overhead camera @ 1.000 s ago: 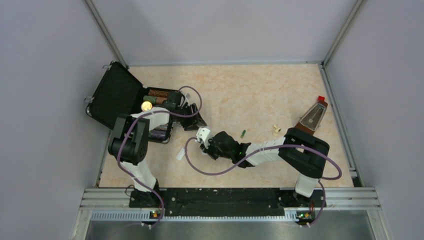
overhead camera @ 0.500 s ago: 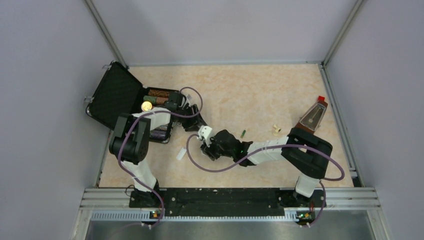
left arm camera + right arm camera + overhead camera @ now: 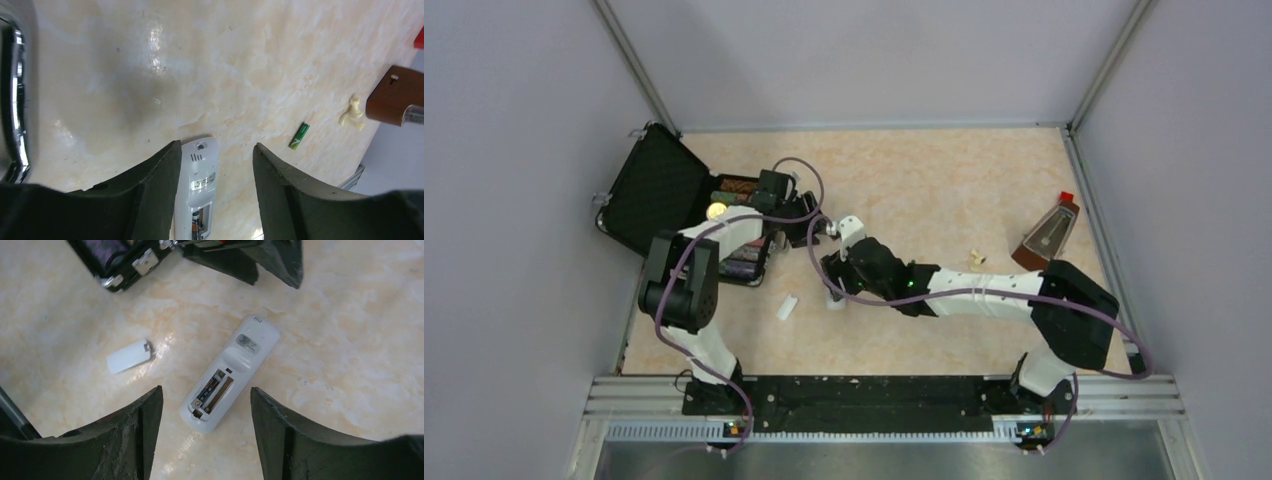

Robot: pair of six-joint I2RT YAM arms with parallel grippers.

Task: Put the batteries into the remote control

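The white remote control (image 3: 230, 372) lies back side up on the table with its battery bay open. One dark battery (image 3: 210, 388) sits in the bay; the slot beside it is empty. My right gripper (image 3: 205, 388) is open and empty, hovering over the remote's bay end. My left gripper (image 3: 215, 155) is open and empty, with the remote's top end (image 3: 200, 175) between its fingers, below them. The green battery (image 3: 299, 136) lies loose on the table to the right. In the top view the remote (image 3: 835, 297) shows under the right gripper (image 3: 832, 280); the green battery is hidden there.
The loose white cover (image 3: 128, 356) lies left of the remote, also in the top view (image 3: 786, 307). An open black case (image 3: 679, 205) with chip rolls stands at the left. A brown metronome (image 3: 1049, 235) and a small cream piece (image 3: 976, 258) are at the right.
My right arm has risen and moved away across the table, now covering the green battery in the top view. My left gripper has barely moved.
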